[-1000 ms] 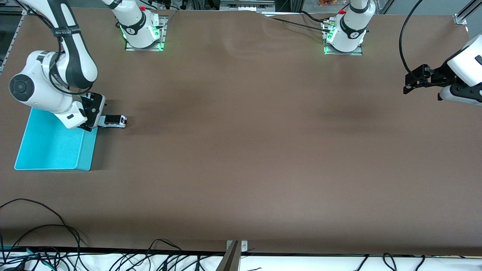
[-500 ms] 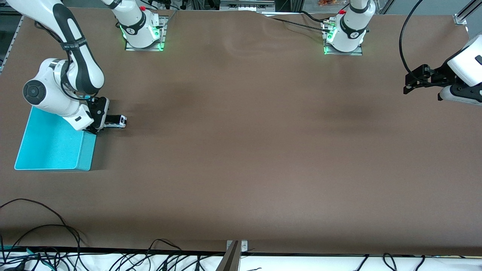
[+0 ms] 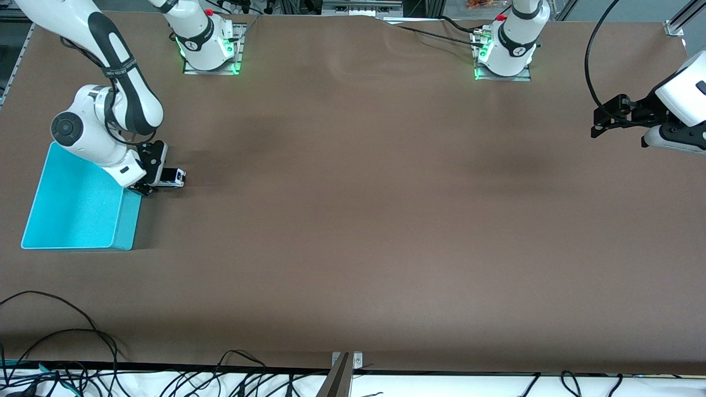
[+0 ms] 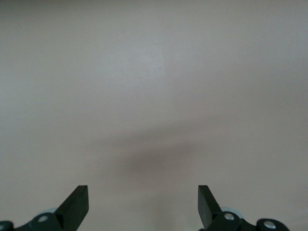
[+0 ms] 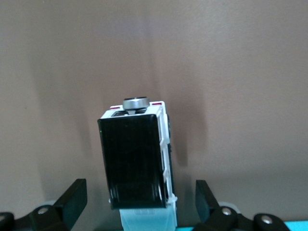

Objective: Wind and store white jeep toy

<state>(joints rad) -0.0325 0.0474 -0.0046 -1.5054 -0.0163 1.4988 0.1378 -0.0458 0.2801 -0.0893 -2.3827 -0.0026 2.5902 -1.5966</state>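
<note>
I see the shallow turquoise rectangular plastic bin [image 3: 77,212] at the right arm's end of the brown table [image 3: 358,220], nearest the front camera of the things here. Just beside the bin's corner, slightly farther from that camera, the small white jeep toy with black rectangular roof and dark wheels [image 3: 170,177] sits on the table surface.

Right gripper [image 3: 153,181] is down low at the jeep. In the right wrist view the two black fingers [image 5: 72,199] stand apart, one on each side of the jeep [image 5: 137,161], with a clear gap of table showing between each fingertip and the toy's flanks, so the fingers are spread and not touching it. The jeep sits between the fingers, slightly tilted, its black roof toward the wrist camera and a round silver spare wheel [image 5: 136,103] at the end away from the fingers. A pale translucent part [image 5: 147,217] of the toy pokes out at the end closest to the gripper's palm.

Left gripper [image 3: 601,118] hangs over the table's edge at the left arm's end, well apart from jeep and bin; this arm waits. Its fingers [image 4: 77,204] are wide apart, nothing between them, only bare brown table with a soft shadow under them.
</note>
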